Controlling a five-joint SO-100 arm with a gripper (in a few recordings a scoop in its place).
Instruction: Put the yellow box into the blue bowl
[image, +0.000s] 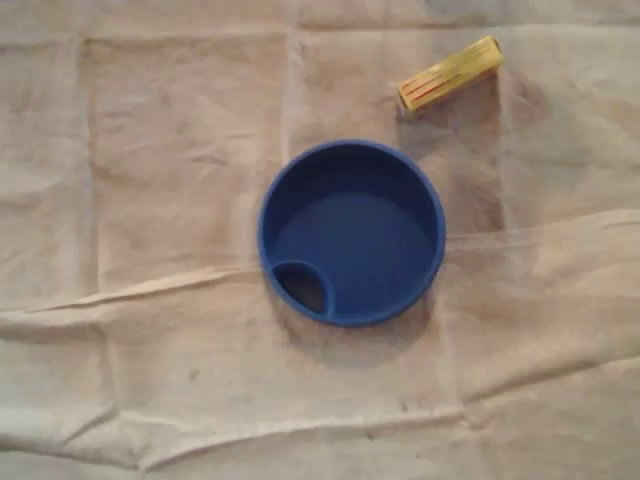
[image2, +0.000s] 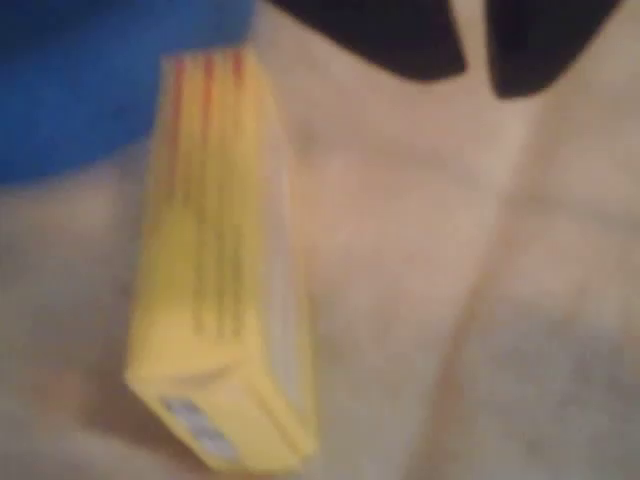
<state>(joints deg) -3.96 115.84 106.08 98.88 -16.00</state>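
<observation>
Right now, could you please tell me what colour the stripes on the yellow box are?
Red-orange, running lengthwise along the yellow box, clearest in the wrist view.

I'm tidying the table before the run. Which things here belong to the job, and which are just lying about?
For the job: blue bowl, empty; yellow box, lying outside it; gripper.
Just lying about: creased cloth, spread under both.

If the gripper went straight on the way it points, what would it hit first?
The gripper would probably meet the cloth, just right of the box in the wrist view; blur hides depth.
</observation>
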